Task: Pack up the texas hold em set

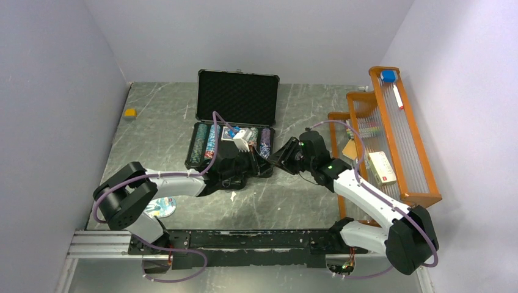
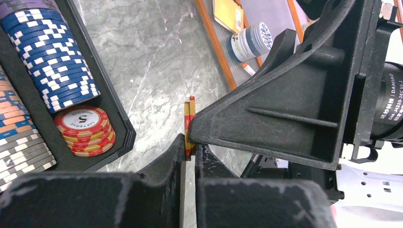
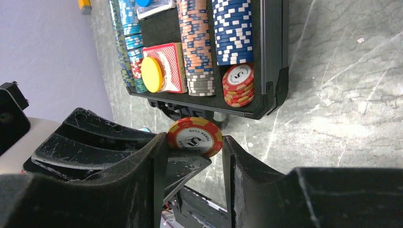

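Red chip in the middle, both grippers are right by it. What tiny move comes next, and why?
Probably the right gripper should open a little wider and let go of the red chip. Its fingers sit either side of it, while the left gripper pinches its faces. Then the left could carry the chip over; the short red stack in the case looks like its home.

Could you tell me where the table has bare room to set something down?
Bare: left of the briefcase, short of the yellow block; at the back between briefcase and orange rack; near-centre between left arm and right arm. Crowded: the briefcase's front edge, where left gripper and right gripper meet on a red chip.
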Controlling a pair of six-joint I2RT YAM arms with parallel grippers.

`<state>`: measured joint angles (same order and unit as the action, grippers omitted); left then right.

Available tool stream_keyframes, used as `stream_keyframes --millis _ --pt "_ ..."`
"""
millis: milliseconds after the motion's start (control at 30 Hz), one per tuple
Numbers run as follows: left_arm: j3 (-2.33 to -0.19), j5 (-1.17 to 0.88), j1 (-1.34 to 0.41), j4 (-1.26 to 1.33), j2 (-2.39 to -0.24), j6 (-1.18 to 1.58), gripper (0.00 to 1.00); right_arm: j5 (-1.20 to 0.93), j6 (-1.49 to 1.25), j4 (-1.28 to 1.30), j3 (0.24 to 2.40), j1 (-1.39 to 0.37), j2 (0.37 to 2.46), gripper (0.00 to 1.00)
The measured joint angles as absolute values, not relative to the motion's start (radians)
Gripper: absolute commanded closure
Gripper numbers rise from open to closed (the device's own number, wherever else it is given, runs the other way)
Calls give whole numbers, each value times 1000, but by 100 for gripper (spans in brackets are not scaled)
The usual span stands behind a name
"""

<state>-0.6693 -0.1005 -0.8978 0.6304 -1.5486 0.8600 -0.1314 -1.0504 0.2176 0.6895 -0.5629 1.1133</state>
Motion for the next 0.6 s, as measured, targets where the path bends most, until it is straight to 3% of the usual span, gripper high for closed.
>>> stream_keyframes --millis 200,433,600 --pt "-664 -89 -899 614 -1534 813 93 -155 -1037 198 683 -551 1113 29" --pt "-743 -126 -898 396 -1493 611 93 -204 -957 202 684 -374 1102 27" --pt "-912 -218 -898 107 -1493 342 93 -230 -917 196 678 -282 1086 28"
